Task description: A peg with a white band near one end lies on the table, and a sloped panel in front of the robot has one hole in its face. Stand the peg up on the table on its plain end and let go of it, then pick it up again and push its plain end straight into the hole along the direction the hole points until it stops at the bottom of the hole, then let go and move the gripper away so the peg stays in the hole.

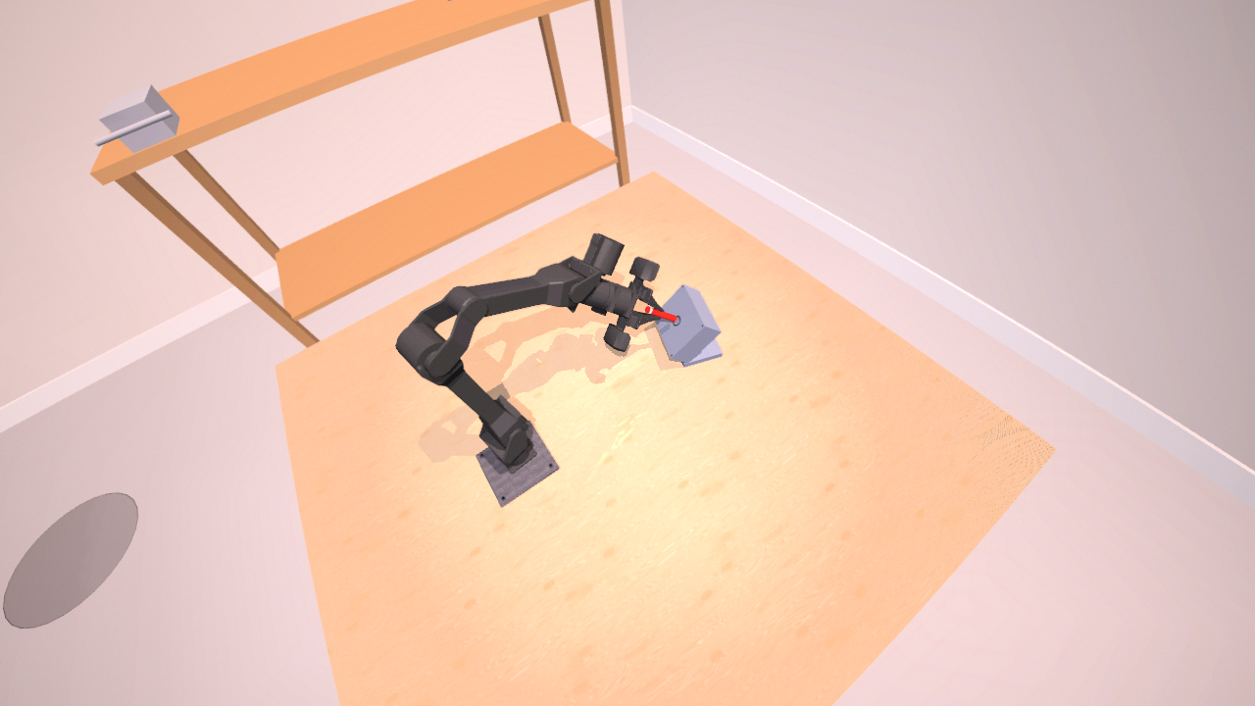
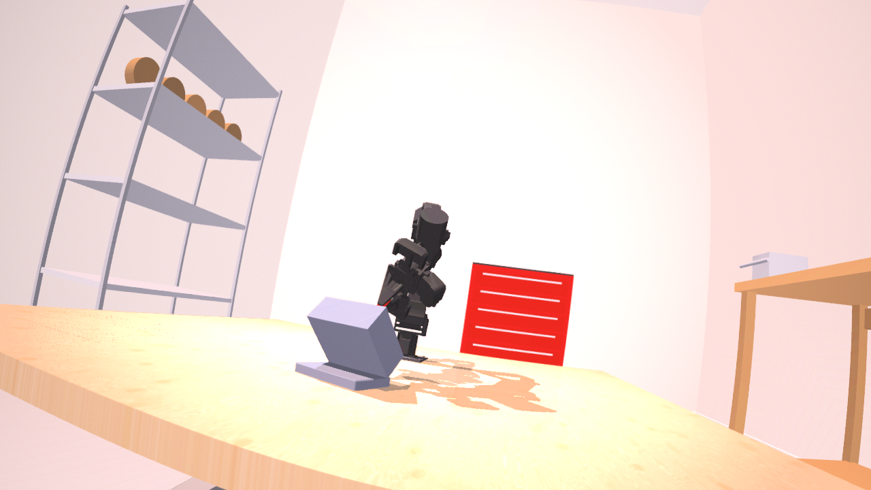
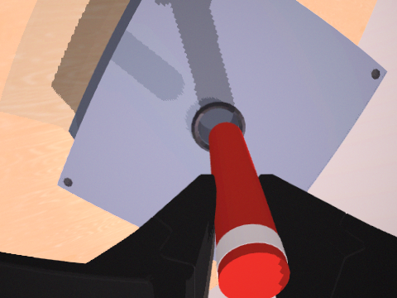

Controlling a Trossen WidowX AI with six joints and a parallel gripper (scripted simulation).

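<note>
My gripper (image 1: 643,311) (image 3: 235,189) is shut on the red peg (image 1: 664,316) (image 3: 237,188), with the white band (image 3: 251,240) at the near end behind the fingers. The peg's plain end sits in the mouth of the hole (image 3: 205,118) (image 1: 677,320) in the grey sloped panel (image 1: 693,327) (image 2: 356,338) (image 3: 287,83). The peg points roughly straight at the panel's face. In the exterior view the panel hides nearly all of the peg; only a sliver of red (image 2: 385,305) shows at its top edge.
The arm's base plate (image 1: 518,474) stands on the wooden table (image 1: 702,491) (image 2: 182,378). A wooden shelf (image 1: 438,201) stands behind the table, with a small grey box (image 1: 138,118) on top. A red slatted panel (image 2: 516,314) and a metal rack (image 2: 152,182) stand farther off.
</note>
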